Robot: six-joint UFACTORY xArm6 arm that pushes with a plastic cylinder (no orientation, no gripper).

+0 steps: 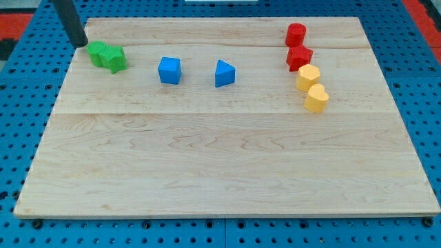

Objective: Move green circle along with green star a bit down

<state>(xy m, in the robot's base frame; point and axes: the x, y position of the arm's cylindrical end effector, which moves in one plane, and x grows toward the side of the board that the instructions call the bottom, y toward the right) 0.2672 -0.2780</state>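
Moving by the board's upper left corner, my tip [80, 44] sits just to the view's upper left of the green circle [98, 52], very near it, though I cannot tell whether the two touch. Being a bare rod, it has no jaws and holds nothing. The green circle presses against the green star [115, 59], which lies just to its lower right; both sit near the wooden board's [220, 165] left edge. Further toward the view's right along the same band lie a blue cube [169, 70] and a blue wedge-like block [224, 73], well apart. Near the right edge, a red cylinder [295, 34], a red star-like block [299, 58], a yellow hexagon [308, 78] and a yellow heart [317, 98] form a close descending column.
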